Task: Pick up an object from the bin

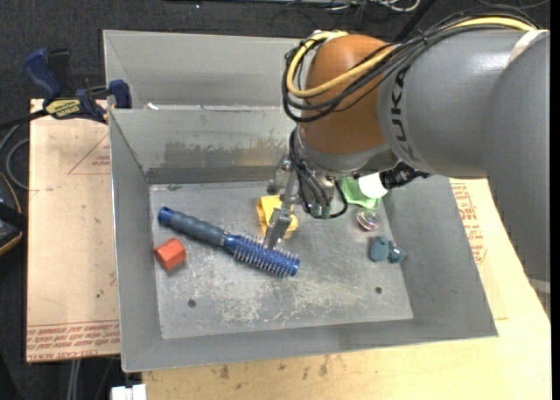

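Note:
My gripper (278,225) hangs low in the middle of the bin, under the orange wrist cover. Its tip is right at a small yellow thing (268,209), which it partly hides; whether it touches it I cannot tell. Just below and left of the tip lies a blue hairbrush (229,243), handle pointing to the upper left and bristle head at the lower right. The tip is close above the bristle head.
A red block (171,254) lies at the left by the brush handle. A green and white thing (362,188) sits half under the wrist on the right, with a small round piece (368,220) and a small blue thing (383,251) below it.

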{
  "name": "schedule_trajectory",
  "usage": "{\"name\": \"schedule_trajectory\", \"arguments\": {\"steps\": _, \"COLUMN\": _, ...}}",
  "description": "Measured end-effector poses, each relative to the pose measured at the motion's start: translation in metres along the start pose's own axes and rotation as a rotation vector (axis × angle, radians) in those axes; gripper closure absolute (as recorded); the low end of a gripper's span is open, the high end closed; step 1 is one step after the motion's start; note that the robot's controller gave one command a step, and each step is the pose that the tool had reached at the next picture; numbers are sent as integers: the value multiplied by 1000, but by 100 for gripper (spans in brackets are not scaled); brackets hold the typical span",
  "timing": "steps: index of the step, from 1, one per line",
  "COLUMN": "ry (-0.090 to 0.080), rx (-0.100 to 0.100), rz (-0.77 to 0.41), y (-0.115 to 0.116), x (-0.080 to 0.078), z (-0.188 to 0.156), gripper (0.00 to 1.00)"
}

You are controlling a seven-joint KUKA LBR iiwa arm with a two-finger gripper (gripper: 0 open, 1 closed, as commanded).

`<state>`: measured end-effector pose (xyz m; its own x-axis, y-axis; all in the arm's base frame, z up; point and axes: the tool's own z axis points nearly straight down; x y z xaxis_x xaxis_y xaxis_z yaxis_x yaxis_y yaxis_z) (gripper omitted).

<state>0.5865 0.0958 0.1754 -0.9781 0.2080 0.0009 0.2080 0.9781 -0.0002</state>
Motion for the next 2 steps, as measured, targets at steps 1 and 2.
{"name": "schedule_trajectory", "arguments": {"steps": 1, "ry": -21, "rx": -9, "rz": -124, "y": -8, "x": -15, "z": 71, "gripper": 0}}
{"name": "schedule_trajectory", "arguments": {"steps": 2, "ry": -20, "rx": -10, "rz": -121, "y": -8, "x": -15, "z": 72, "gripper": 100}}
